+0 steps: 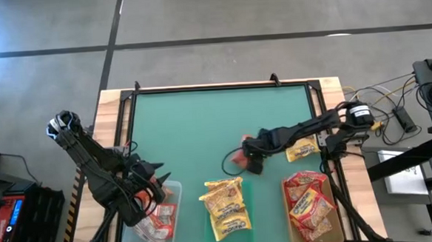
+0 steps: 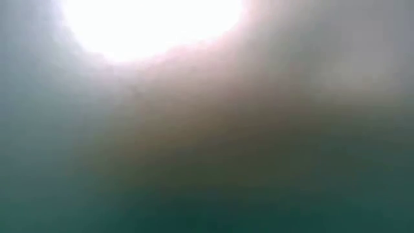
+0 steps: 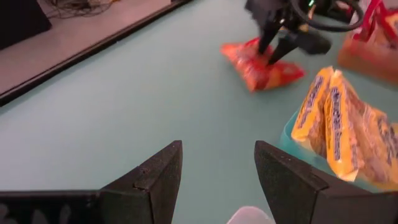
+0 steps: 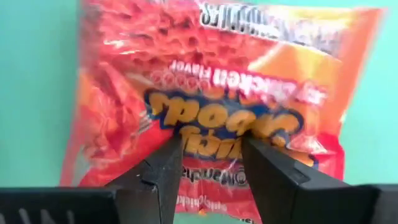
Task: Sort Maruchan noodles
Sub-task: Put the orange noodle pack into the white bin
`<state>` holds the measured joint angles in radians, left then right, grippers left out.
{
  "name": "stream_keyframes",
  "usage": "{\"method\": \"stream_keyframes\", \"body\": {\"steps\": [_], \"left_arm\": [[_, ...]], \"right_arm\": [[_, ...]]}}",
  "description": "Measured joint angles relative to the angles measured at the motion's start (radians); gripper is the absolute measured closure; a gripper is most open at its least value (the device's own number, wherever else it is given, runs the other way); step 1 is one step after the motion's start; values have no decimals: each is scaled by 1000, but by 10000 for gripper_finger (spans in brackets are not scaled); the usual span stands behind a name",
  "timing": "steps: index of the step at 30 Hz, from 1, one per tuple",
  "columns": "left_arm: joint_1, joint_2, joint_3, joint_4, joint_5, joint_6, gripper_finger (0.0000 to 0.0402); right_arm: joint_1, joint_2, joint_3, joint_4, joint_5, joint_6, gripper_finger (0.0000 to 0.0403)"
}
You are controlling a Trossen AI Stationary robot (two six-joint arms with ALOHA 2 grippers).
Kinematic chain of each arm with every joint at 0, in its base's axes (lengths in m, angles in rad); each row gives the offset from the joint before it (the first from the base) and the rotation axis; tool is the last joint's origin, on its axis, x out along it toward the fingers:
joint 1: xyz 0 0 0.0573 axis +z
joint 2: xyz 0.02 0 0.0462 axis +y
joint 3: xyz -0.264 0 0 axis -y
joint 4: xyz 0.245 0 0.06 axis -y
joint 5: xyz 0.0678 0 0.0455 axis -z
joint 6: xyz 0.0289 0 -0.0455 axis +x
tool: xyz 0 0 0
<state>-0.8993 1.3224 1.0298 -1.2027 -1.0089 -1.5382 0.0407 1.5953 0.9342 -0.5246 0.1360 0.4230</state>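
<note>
The green table mat serves as the landmark. Along its near edge sit three shallow trays. The left tray holds red-and-white packets, the middle tray holds a stack of yellow packets, and the right tray holds red packets. One more yellow packet lies loose on the mat's right side, under the right arm and just above the right tray.

Near the mat's centre, a little right of it, lies the red-orange packet, the one now in hand. The right gripper is down on it with its fingers part-closed, their tips over the middle of the packet. The wrist view shows them pinching or about to pinch the crinkly film, but I cannot tell whether the grip is firm, and the packet appears to rest on the mat.

The left gripper hovers over the left tray at the mat's near left corner, fingers apart and holding nothing.

The low view is washed out and shows nothing usable.

The risk from here is a shallow pinch. The fingers may catch only a little of the wrapper, so the slick film could slide out on the lift, or the packet could swing and drop short of its tray. Carrying it to the near edge also takes it close to the tall yellow stack, which a low pass could knock.
</note>
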Motion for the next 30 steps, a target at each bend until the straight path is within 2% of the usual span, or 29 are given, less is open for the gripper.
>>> {"method": "stream_keyframes", "body": {"steps": [4, 11, 17, 20, 24, 30], "left_arm": [[0, 0, -4, 6, -51, -26, 217], [8, 0, -20, 14, -83, -34, 217], [80, 14, -35, 30, -101, -70, 217], [142, 44, -40, 34, -49, -56, 220], [239, 93, -43, 103, 15, 70, 224], [393, 137, -43, 373, 88, 426, 228]], "right_arm": [[-17, 6, 54, 155, 29, -104, 248], [-15, -35, 162, 16, 23, -145, 248], [-15, -36, 126, -37, 22, -87, 248], [-15, -29, 69, -20, 22, -49, 248], [-15, -29, -16, 107, 23, -29, 248], [-21, -22, -135, 286, 23, -23, 248]]}}
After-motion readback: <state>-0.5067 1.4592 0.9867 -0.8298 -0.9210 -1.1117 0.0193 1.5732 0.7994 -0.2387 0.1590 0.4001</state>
